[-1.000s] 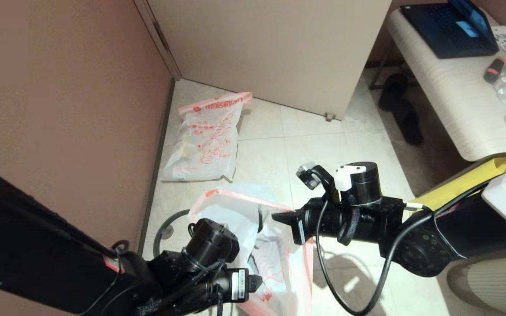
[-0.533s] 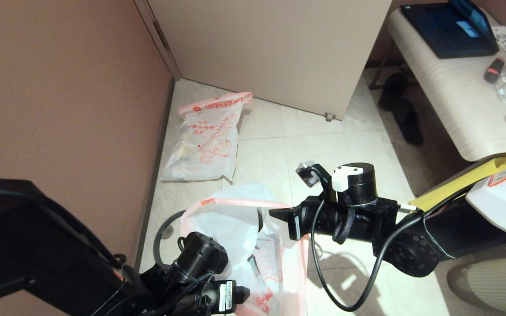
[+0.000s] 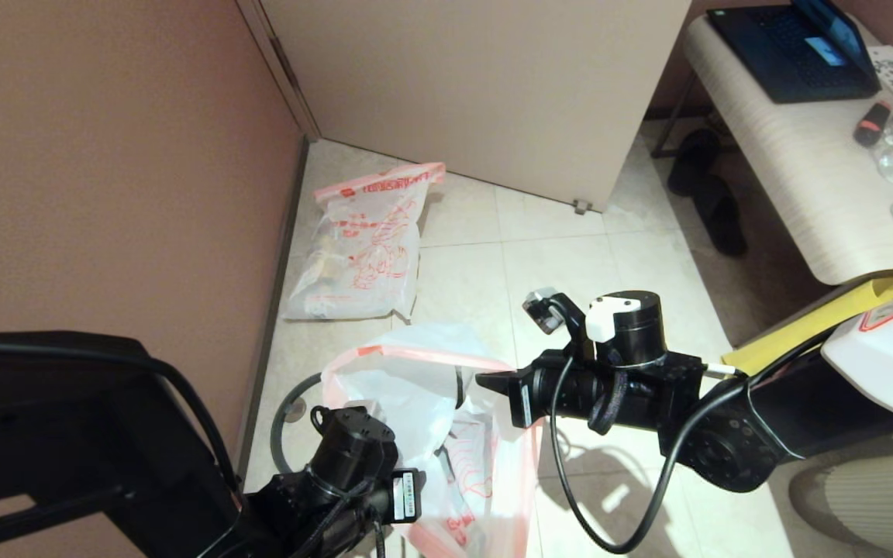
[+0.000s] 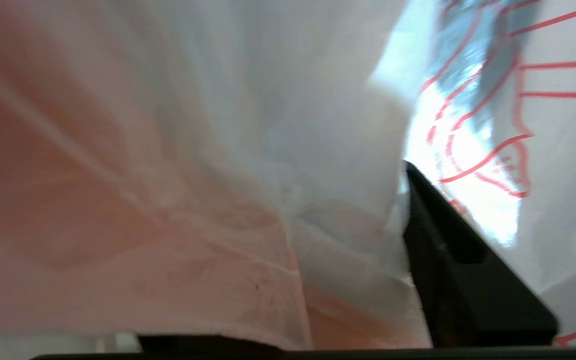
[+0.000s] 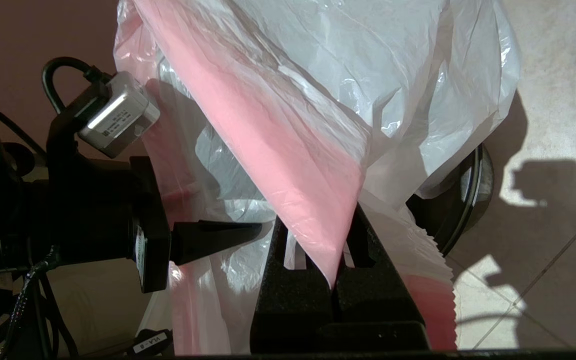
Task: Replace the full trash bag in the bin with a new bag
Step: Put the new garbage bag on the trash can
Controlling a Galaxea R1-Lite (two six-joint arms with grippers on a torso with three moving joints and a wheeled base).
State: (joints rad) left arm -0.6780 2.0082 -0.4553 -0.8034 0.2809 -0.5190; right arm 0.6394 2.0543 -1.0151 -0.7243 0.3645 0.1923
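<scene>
The full trash bag [image 3: 361, 248], red print over lumpy rubbish, lies on the floor tiles by the left wall. The new bag [image 3: 408, 387] hangs opened over the black bin [image 5: 463, 200], whose grey ring [image 3: 285, 411] shows beneath it. My right gripper [image 3: 493, 381] is shut on the bag's pink band [image 5: 288, 165] at the mouth's right side. My left gripper [image 3: 415, 500] reaches into the bag's near left side, and plastic fills the left wrist view [image 4: 248, 165].
A brown wall runs along the left and a beige panel [image 3: 477, 85] stands at the back. At the right are a bench [image 3: 795, 163] with a laptop and glasses, black slippers [image 3: 710, 194] and a yellow item [image 3: 818, 329].
My left arm has dropped lower and drawn back towards me, deeper into the bag. The bag's mouth has shifted a little left. The right arm edged left, then stayed.
</scene>
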